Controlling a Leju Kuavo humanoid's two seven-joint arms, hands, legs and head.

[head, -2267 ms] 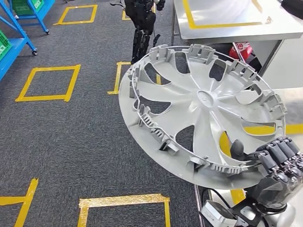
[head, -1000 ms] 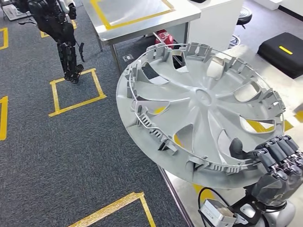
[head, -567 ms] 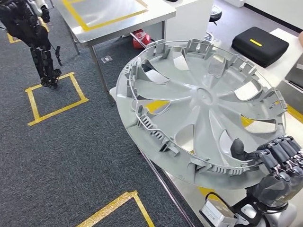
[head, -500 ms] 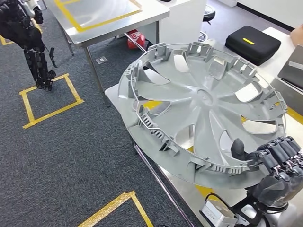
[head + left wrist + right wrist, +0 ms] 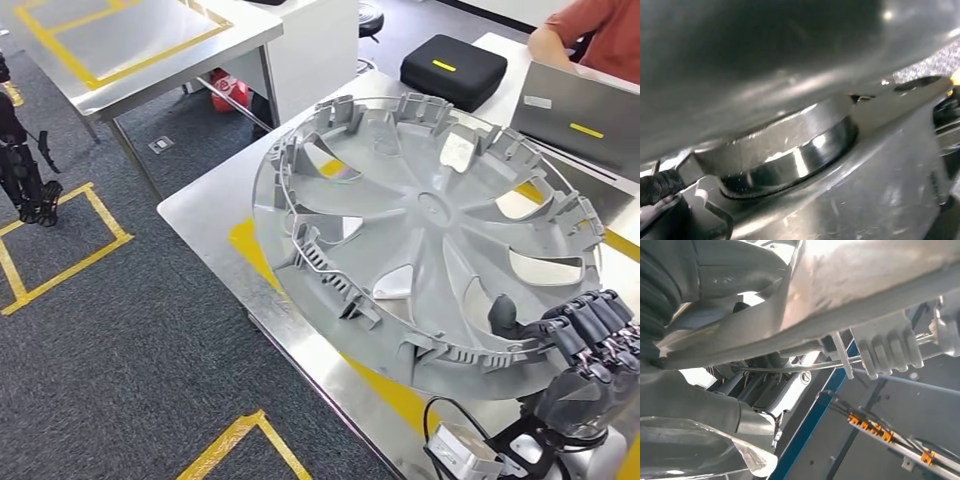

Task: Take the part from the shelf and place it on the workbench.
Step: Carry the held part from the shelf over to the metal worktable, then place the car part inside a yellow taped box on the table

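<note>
Head view: the part, a large grey wheel cover (image 5: 430,230), is seen held in the air with its ribbed inner side turned up, tilted so that the edge nearest the robot sits lowest; it is carried above the workbench (image 5: 204,215), a steel top marked with yellow tape, and no contact between the two can be made out; the cover's near right rim is gripped by the right hand (image 5: 585,345), whose dark fingers (image 5: 596,318) are curled together over the rim while the thumb reaches over it onto the inner face; in the right wrist view the grey thumb and ribbed cover are seen close against the cover's rim (image 5: 866,285), with a clip and wire ring of the cover just beyond; in the left wrist view the left hand's own dark, shiny parts are shown very close, and the state of the left hand's fingers cannot be told. Beyond the cover's far edge a black case (image 5: 453,70) is laid on the workbench, and to the right of that a grey laptop lid (image 5: 581,120); behind the laptop a person's arm in an orange sleeve (image 5: 596,30) is seen. To the left of the workbench dark carpet (image 5: 113,340) with yellow taped squares is spread, and a second steel table (image 5: 136,45) stands beyond it.
</note>
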